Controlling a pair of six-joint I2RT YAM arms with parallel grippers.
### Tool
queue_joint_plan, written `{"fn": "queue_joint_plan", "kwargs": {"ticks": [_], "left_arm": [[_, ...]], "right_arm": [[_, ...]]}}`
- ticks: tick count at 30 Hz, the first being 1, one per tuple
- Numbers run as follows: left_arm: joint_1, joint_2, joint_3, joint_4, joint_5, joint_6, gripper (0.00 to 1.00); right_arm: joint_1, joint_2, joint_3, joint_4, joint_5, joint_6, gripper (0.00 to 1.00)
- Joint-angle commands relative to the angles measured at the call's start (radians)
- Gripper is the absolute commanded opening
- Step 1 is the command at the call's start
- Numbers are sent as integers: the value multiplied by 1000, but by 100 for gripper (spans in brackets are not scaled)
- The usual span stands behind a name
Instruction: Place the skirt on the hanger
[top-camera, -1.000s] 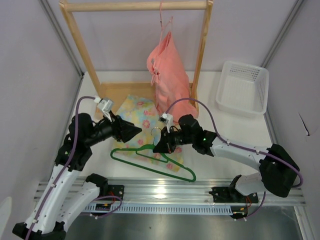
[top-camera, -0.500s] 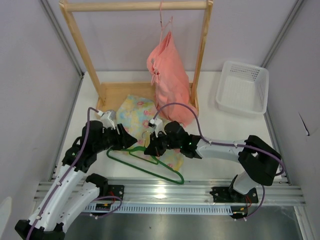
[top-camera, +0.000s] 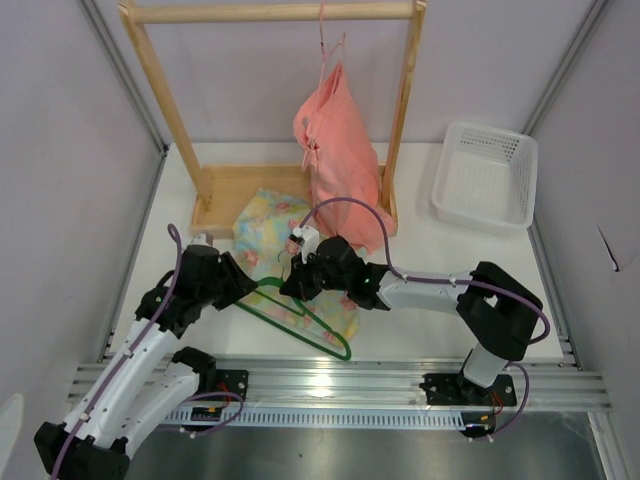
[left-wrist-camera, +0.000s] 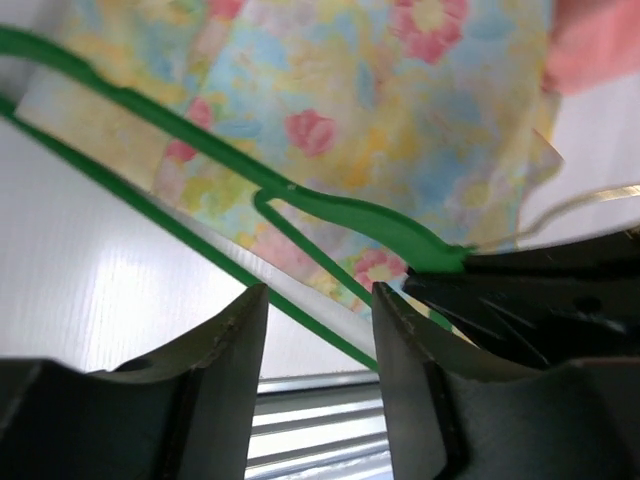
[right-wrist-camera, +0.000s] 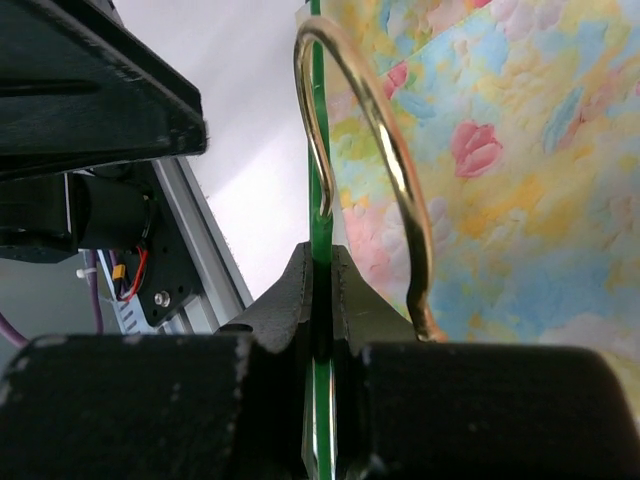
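The skirt (top-camera: 266, 226), pastel yellow, mint and blue with pink flowers, lies flat on the white table in front of the wooden rack. The dark green hanger (top-camera: 320, 320) lies slanted across its near part, with its brass hook (right-wrist-camera: 400, 170) over the cloth. My right gripper (top-camera: 288, 285) is shut on the hanger (right-wrist-camera: 320, 250) just below the hook, and the skirt (right-wrist-camera: 520, 150) lies beneath. My left gripper (top-camera: 243, 287) is open and empty, close above the hanger's left end. In the left wrist view its fingers (left-wrist-camera: 235, 340) stand apart below the green frame (left-wrist-camera: 330, 205) and the skirt (left-wrist-camera: 400, 120).
A salmon-pink ruffled garment (top-camera: 335, 150) hangs on a thin pink hanger from the wooden rack (top-camera: 270, 12), just behind the skirt. A white plastic basket (top-camera: 480, 222) stands at the back right. The metal rail (top-camera: 330, 385) runs along the near table edge.
Both arms have moved left and drawn closer together. The right gripper has carried the hanger left across the skirt. The left gripper has come down to the hanger's left end.
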Motion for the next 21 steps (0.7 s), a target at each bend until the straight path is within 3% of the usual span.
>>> {"fn": "queue_joint_plan", "kwargs": {"ticks": [1, 6, 21], "left_arm": [[-6, 12, -28, -51, -161, -158, 53], [-6, 60, -77, -36, -221, -293, 52], [-6, 178, -145, 64, -430, -415, 48]], "right_arm": [[2, 12, 12, 48, 15, 10, 0], [2, 0, -25, 82, 26, 24, 0], [-12, 26, -55, 128, 17, 41, 0]]}}
